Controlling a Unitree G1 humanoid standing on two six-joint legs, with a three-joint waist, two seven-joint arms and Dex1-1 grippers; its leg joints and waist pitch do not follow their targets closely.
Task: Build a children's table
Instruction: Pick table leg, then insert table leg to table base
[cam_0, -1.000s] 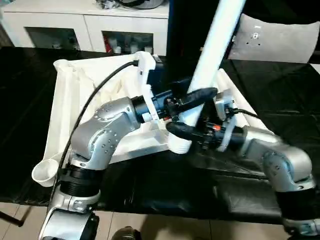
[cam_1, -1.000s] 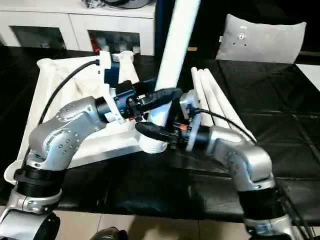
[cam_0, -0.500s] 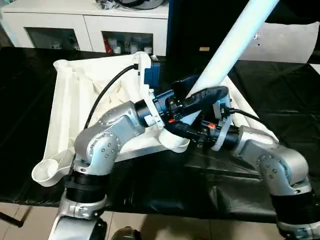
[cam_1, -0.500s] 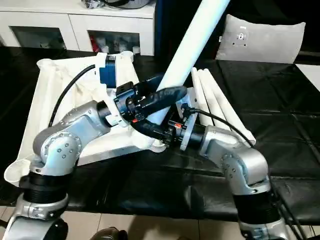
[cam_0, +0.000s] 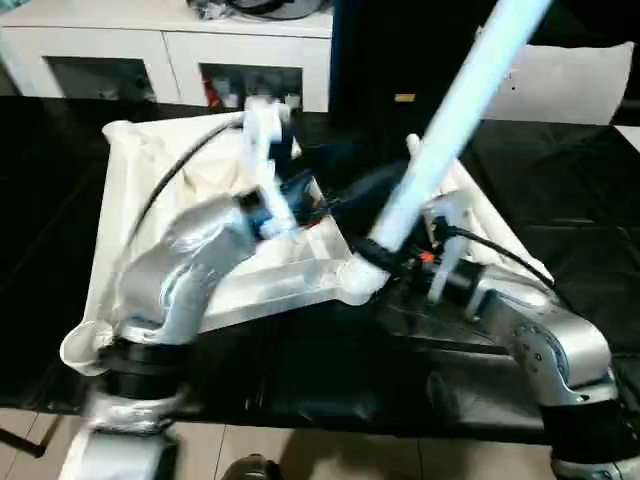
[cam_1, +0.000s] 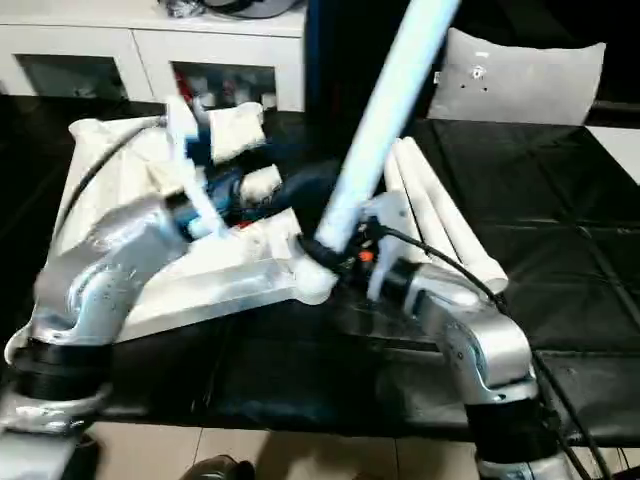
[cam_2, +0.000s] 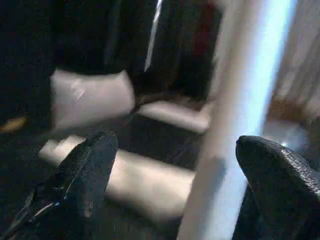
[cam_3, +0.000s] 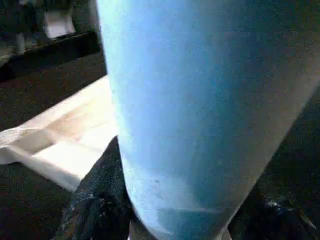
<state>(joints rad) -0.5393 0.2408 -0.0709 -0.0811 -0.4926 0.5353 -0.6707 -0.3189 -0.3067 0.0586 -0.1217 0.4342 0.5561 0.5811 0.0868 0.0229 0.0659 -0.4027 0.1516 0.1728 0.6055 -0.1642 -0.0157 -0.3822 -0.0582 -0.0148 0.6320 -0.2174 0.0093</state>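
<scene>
Seating the leg (cam_0: 450, 130) squarely in its corner socket (cam_0: 357, 280) is the whole of this step, as I read it. The tabletop (cam_0: 130, 200) lies underside up on the black work surface (cam_0: 560, 200), and the socket sits just in front of the right gripper (cam_0: 392, 262), at the tabletop's front right corner. The leg's foot meets that socket, but the tube leans up and away over the right forearm rather than standing straight.

The right gripper is clamped low on the leg, its black fingers (cam_3: 100, 200) to either side of the tube just above the socket. The left gripper (cam_2: 175, 185) is spread wide; its fingertips (cam_2: 92, 165) stand clear on both sides of the tube, touching nothing that I can see.

From where I stand, the lean is the thing to fix. A tube pressed in at an angle would likely jam or lever the corner up off the surface. I would want the right gripper to bring the leg upright over the socket before any downward push, with the left closing higher up the tube to steady it.

Three spare legs (cam_1: 440, 215) lie side by side just beyond the right gripper, close enough to be knocked by a wide swing.
</scene>
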